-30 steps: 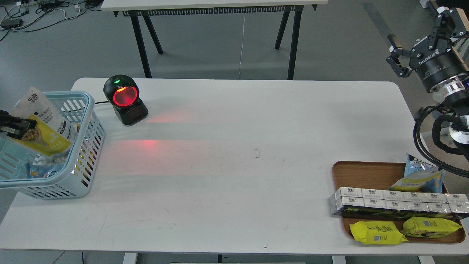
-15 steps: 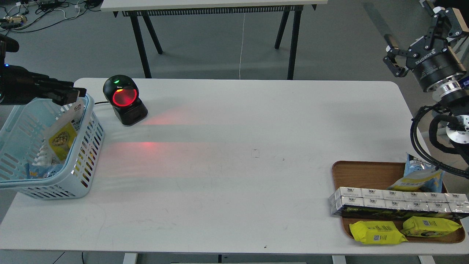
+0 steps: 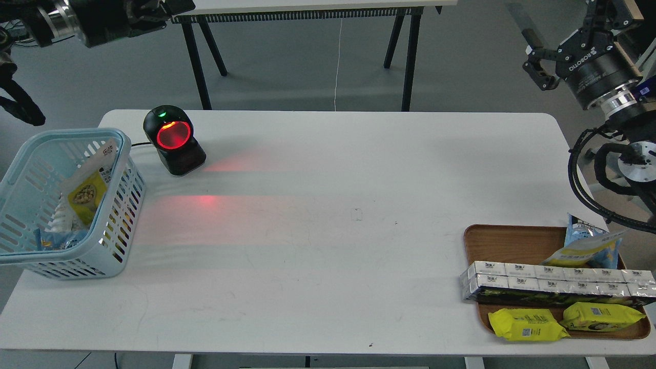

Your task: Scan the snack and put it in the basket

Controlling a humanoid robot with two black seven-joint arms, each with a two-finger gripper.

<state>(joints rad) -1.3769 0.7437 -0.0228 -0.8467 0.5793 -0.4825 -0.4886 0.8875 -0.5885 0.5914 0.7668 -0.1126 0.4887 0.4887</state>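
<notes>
The snack [image 3: 88,190] leans inside the basket [image 3: 121,137]; the left gripper's state cannot be told, while the right gripper [image 3: 561,28] spreads wide, empty.

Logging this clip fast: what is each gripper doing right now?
Left gripper: empty, raised above the table; open or shut cannot be told.
Right gripper: open, empty.
The snack lies in the basket.
</notes>
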